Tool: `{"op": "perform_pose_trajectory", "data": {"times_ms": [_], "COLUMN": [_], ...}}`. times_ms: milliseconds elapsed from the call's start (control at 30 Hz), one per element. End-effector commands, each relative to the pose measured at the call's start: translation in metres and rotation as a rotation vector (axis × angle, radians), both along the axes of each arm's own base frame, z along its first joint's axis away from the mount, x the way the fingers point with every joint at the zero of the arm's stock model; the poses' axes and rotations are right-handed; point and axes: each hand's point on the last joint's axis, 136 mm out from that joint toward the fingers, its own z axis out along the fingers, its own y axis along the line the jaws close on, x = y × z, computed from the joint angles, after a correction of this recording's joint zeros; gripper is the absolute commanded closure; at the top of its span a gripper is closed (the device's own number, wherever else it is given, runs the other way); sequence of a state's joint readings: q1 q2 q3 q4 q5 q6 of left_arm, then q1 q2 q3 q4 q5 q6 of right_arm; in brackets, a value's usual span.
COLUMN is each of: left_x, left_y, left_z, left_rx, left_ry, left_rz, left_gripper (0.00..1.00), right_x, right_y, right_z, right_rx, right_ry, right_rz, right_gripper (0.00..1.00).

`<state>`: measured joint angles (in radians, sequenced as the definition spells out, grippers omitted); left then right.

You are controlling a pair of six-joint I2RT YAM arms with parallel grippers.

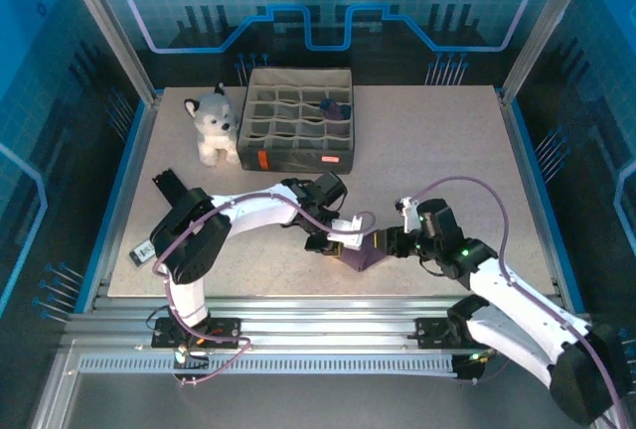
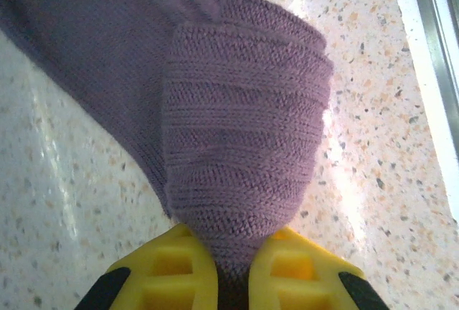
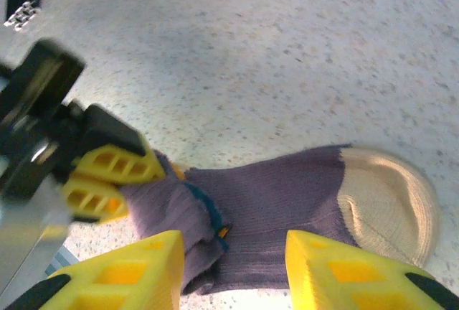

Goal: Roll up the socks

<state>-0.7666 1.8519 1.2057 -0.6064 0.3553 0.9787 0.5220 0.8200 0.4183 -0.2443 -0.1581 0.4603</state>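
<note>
The socks (image 1: 363, 253) lie on the speckled table between my two grippers. In the left wrist view a rolled purple bundle of sock (image 2: 244, 130) is pinched between my left gripper's (image 2: 231, 275) yellow fingers, with flat purple knit trailing off to the upper left. My left gripper (image 1: 338, 240) is shut on that fold. The right wrist view has the purple sock (image 3: 280, 199) with its tan toe (image 3: 387, 202) at the right and a navy edge with an orange spot (image 3: 211, 217) at the fold. My right gripper (image 3: 233, 270) hovers open over the sock's middle, gripping nothing.
A grey-and-white plush husky (image 1: 212, 123) sits at the back left beside a dark fabric organiser box (image 1: 260, 141) with several compartments; a dark bundle (image 1: 335, 108) lies in one. A small black tag (image 1: 142, 250) lies near the left edge.
</note>
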Motion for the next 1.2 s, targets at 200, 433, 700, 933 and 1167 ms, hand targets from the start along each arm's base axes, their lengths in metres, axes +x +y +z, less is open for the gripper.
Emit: {"op": "perform_pose_trajectory", "data": {"times_ms": [200, 433, 700, 933, 1167], "left_x": [-0.021, -0.041, -0.041, -0.041, -0.041], "left_y": [0.024, 0.032, 0.029, 0.029, 0.030], "left_z": [0.000, 0.003, 0.002, 0.003, 0.003], "left_rx": [0.035, -0.058, -0.074, -0.091, -0.105], "left_ry": [0.144, 0.076, 0.066, 0.046, 0.020], "left_rz": [0.001, -0.172, -0.181, -0.178, -0.179], "left_gripper": [1.00, 1.00, 1.00, 1.00, 1.00], "right_x": [-0.022, -0.042, -0.055, -0.046, -0.039], "right_y": [0.036, 0.060, 0.080, 0.085, 0.092], "right_z": [0.004, -0.004, -0.018, -0.028, -0.023], "right_rx": [-0.127, -0.104, -0.192, -0.286, -0.266], "right_ry": [-0.349, -0.465, -0.500, -0.518, -0.584], "right_rz": [0.249, 0.393, 0.467, 0.432, 0.410], "right_gripper": [0.51, 0.44, 0.40, 0.36, 0.35]}}
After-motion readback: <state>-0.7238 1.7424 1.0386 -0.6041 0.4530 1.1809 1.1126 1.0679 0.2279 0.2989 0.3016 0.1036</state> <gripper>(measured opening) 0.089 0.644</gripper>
